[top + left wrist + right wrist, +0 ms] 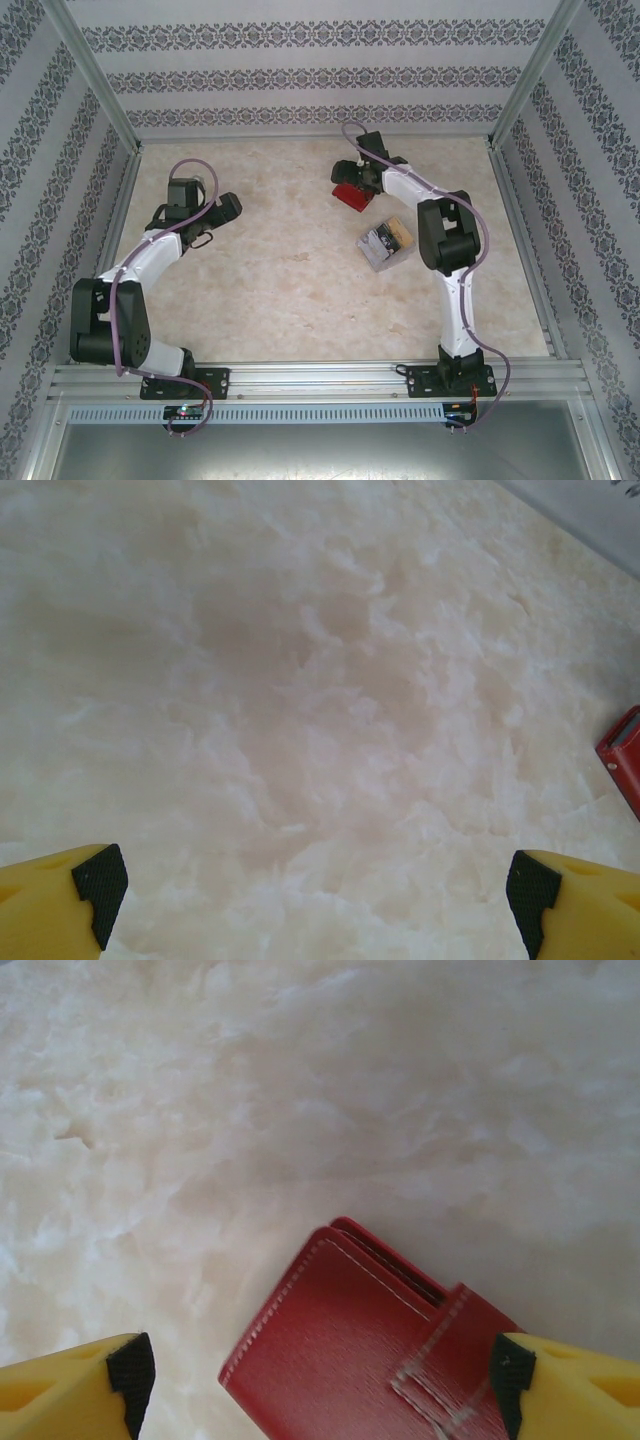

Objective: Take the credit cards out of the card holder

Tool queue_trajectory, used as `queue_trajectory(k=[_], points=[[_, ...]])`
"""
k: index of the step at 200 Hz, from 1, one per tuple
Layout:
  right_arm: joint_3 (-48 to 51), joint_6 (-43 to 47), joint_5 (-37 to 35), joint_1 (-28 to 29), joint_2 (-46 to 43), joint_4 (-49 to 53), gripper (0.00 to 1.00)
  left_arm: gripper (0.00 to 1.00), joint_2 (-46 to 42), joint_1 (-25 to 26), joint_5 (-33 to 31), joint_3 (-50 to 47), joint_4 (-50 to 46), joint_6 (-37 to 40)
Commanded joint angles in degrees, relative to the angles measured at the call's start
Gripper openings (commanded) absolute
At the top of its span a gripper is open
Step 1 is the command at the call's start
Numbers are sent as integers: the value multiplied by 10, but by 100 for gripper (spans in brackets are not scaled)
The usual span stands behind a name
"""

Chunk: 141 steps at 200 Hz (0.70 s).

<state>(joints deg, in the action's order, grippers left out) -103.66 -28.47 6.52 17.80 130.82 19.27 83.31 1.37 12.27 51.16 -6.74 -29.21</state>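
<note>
The red card holder (pixel 352 197) lies folded shut on the marble table at the back right, its stitched tab across the front (pixel 340 1350). My right gripper (pixel 350 176) hangs over it, open, its fingers either side of the holder (pixel 320 1375); the right pad (pixel 510 1385) is at the tab's edge, the left pad stands apart. A clear-sided box, grey, black and tan on top, stands on the table in front and to the right of the holder. My left gripper (pixel 215 215) is open over bare table (pixel 315 890); the holder's red corner (pixel 625 755) shows at that view's right edge.
Patterned walls and aluminium posts close in the table on three sides. A metal rail (pixel 320 375) carrying both arm bases runs along the near edge. The right arm's elbow (pixel 445 235) stands just right of the box.
</note>
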Motion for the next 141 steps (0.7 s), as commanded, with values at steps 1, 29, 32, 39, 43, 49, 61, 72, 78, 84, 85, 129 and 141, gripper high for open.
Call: queue_trajectory(k=[1,29,32,39,43,49,61,72,78,84,85,129,141], points=[[-41,13,14,18,26,51,88,99,5,8,13,22,-10,-15],[-34,12,24,42,25,88,87,99,12,12,13,27,-17,-19],[-30,11,26,45,24,90,86,99,12,13,13,27,-17,-20],[-21,9,27,54,17,98,86,99,15,14,14,28,-17,-22],[-14,8,29,58,13,101,86,99,17,15,14,29,-17,-24],[-2,5,30,65,4,102,86,99,20,16,17,29,-18,-26],[26,-11,37,81,-15,101,86,99,24,19,22,29,-17,-29],[54,-26,46,97,-33,94,85,99,29,23,31,28,-15,-33],[67,-36,47,107,-42,94,84,99,32,25,35,28,-16,-35],[78,-45,51,117,-52,94,84,99,34,27,40,27,-16,-37],[80,-46,52,119,-53,94,84,99,35,27,41,27,-17,-37],[151,-98,84,171,-121,76,83,99,38,37,68,8,-31,-67],[169,-105,80,171,-145,70,83,100,39,42,80,5,-36,-70]])
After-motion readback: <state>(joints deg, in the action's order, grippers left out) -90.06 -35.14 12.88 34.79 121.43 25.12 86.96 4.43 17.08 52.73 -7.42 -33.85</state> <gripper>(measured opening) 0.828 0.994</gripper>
